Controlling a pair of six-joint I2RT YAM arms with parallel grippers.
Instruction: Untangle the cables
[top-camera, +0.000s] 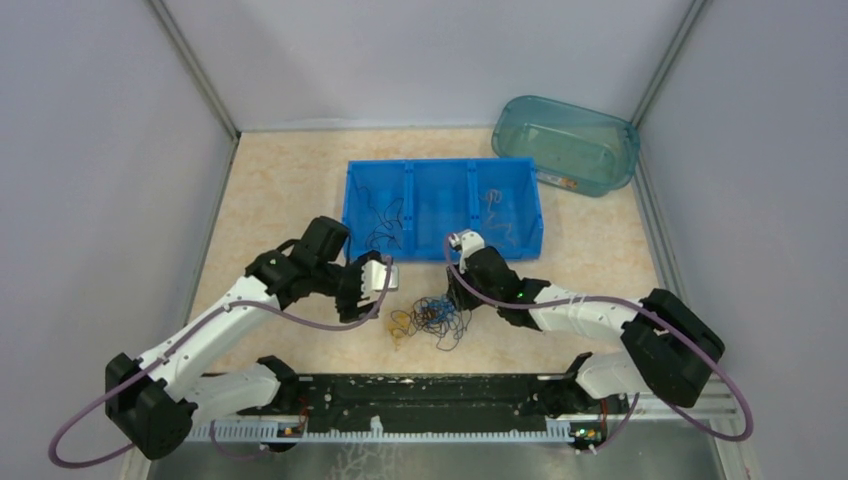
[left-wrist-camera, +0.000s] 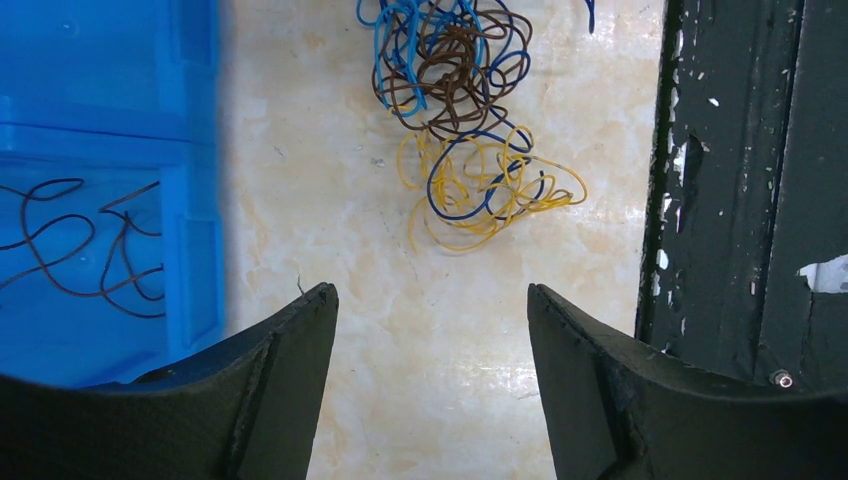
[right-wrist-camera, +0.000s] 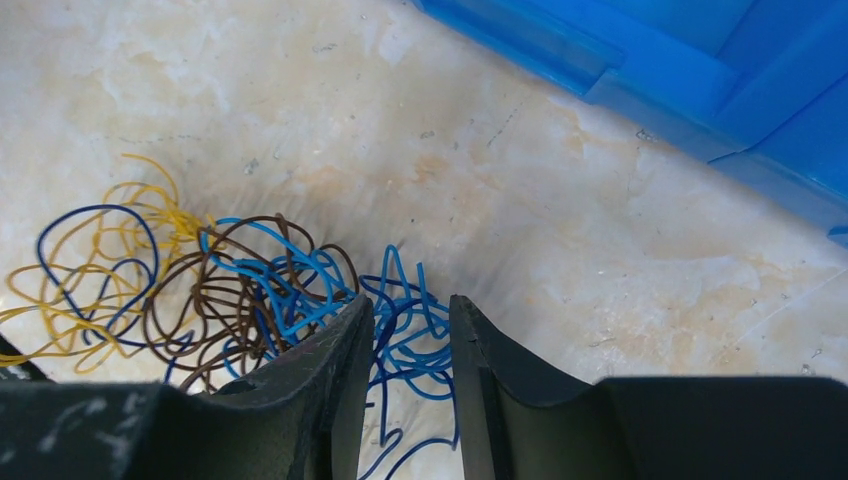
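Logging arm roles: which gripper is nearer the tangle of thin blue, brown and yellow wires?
Right. The right gripper is at the wire tangle; the left gripper hangs clear beside it.

The cables (top-camera: 432, 318), blue, brown and yellow, lie knotted in a loose clump just before the blue bin (top-camera: 440, 163).

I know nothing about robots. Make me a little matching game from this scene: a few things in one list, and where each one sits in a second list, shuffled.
Things:
1 cable tangle
2 blue tray
3 teal tub
4 black rail

Places:
A far right corner
B along the near edge
C just beyond the tangle, with loose wires inside
D in the middle, between tray and rail

Pairs: 1-D, 2-C, 3-A, 4-B
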